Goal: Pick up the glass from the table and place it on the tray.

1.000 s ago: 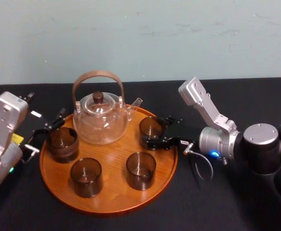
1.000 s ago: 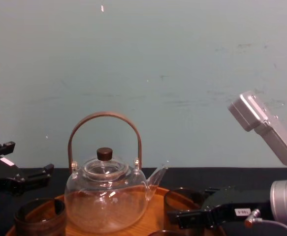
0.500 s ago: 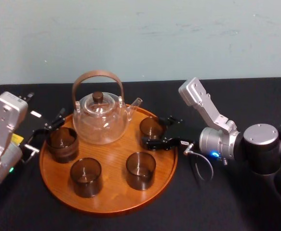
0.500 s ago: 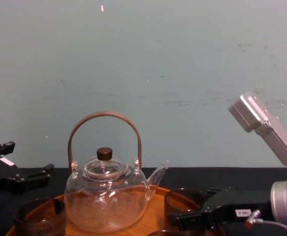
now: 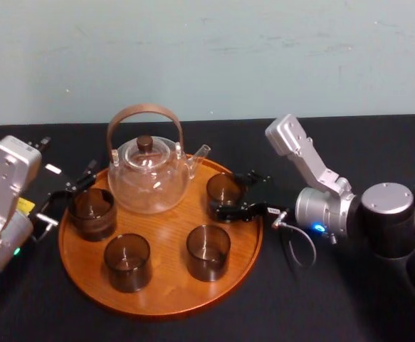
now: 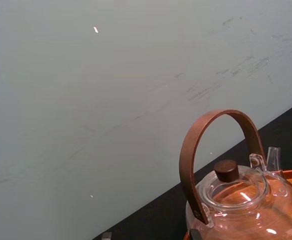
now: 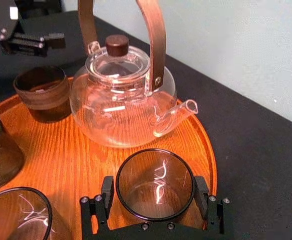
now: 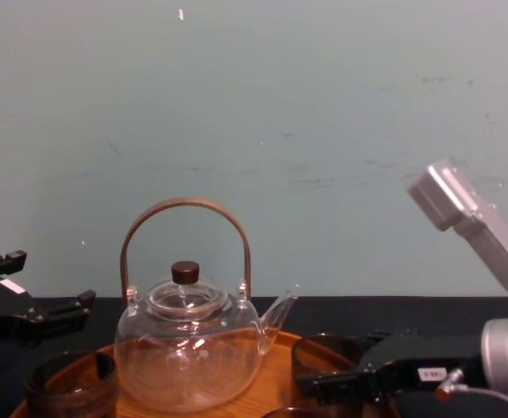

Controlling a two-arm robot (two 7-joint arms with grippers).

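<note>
Several brown-tinted glasses stand on the round wooden tray (image 5: 157, 299) on the black table (image 5: 321, 299). One glass (image 5: 223, 189) (image 7: 155, 182) sits on the tray's right side, beside the teapot spout. My right gripper (image 5: 237, 194) (image 7: 155, 202) is open, with a finger (image 7: 107, 197) close on each side of this glass and a thin gap at each. My left gripper (image 5: 68, 198) (image 8: 27, 318) is open at the tray's left edge, just behind another glass (image 5: 92, 212).
A glass teapot (image 5: 148, 174) with a brown hoop handle stands at the back of the tray. Two more glasses (image 5: 127, 261) (image 5: 208, 251) stand near the tray's front. Bare black table lies in front of and to the right of the tray.
My right arm's elbow and forearm have shifted slightly to the right. The glass, the tray and the left arm have stayed where they were.
</note>
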